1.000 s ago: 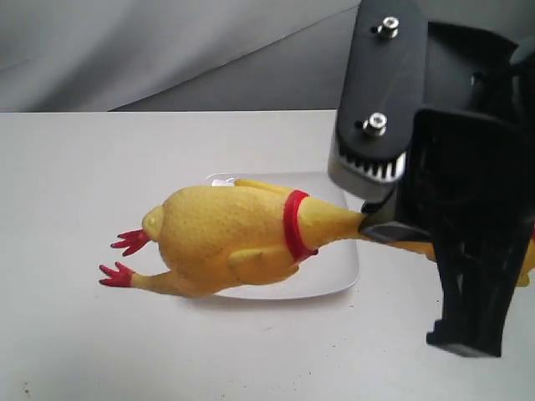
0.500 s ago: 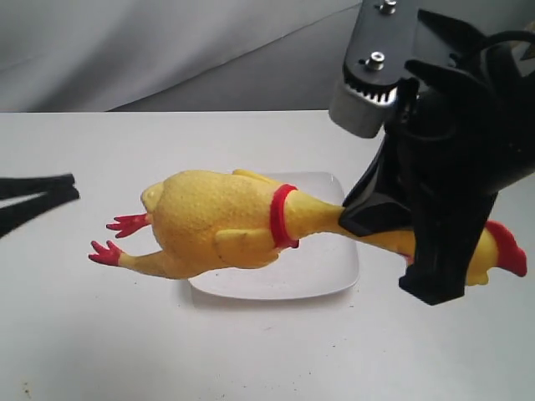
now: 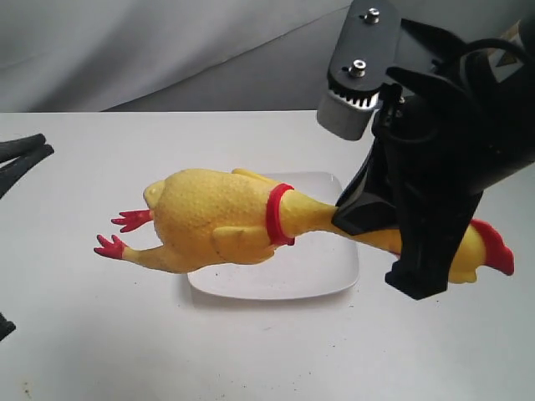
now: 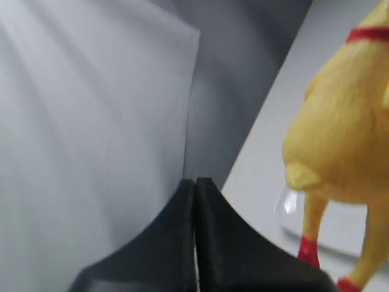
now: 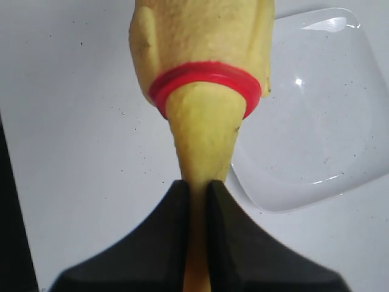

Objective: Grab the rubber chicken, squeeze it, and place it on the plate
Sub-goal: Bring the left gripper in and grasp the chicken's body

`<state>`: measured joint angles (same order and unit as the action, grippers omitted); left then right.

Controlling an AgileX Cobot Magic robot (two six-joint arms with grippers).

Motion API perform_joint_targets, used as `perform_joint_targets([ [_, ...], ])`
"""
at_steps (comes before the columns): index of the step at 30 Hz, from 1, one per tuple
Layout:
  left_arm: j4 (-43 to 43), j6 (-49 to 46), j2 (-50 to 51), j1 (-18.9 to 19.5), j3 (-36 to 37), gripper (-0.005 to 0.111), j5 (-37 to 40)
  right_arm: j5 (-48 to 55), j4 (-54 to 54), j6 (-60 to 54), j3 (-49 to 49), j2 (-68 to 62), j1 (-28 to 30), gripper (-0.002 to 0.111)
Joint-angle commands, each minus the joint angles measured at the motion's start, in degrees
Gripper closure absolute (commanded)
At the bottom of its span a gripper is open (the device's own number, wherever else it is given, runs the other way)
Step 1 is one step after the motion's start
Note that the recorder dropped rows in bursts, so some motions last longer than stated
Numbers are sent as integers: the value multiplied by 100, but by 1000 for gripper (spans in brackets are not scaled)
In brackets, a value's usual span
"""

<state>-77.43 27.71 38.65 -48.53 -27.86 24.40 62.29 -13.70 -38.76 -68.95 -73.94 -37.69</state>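
One rubber chicken [image 3: 217, 225], one white square plate [image 3: 326, 267], two end effectors. The right end effector [image 5: 197, 188] pinches the chicken's neck, hiding part of it. The body hangs in the air well above the plate on the counter [image 3: 84, 334], not touching. The left end effector [image 4: 195, 182] is pressed together, empty.

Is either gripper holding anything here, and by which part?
The right gripper clamps the rubber chicken by its thin neck. The left gripper is shut on nothing.
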Motion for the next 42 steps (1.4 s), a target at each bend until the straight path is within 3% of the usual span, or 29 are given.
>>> perform_joint_targets([
  [1,1509,-1504,426,-648,-232,103,1554,-193,-30,-19,19,32,57,108],
  [4,2332,-2047,645,-862,-244,87,1124,-285,-41,11,19,32,57,108],
  [6,2694,-2404,825,-944,-244,67,608,-321,-82,24,19,32,57,108],
  [9,2579,-2471,1054,-970,-244,34,45,-321,-141,24,19,8,57,108],
  [11,2581,-2344,1157,-970,-244,24,-154,-321,-206,24,19,-37,57,108],
  [14,2568,-2299,1275,-970,-244,26,-448,-321,-357,24,19,-199,57,108],
  [21,2092,-2299,1523,-970,-244,43,-873,-321,-559,-11,19,-432,57,108],
  [27,1752,-2290,1925,-970,-244,43,-724,-321,-816,-131,19,-432,57,108],
  [33,325,-1007,2232,-970,-244,43,49,-154,-1031,-268,19,-432,57,108],
  [36,-158,-413,2232,-970,-244,43,53,-154,-1030,-278,19,-432,57,108],
  [42,-410,-29,2232,-970,-244,43,69,3,-1429,-603,19,-432,57,108],
])
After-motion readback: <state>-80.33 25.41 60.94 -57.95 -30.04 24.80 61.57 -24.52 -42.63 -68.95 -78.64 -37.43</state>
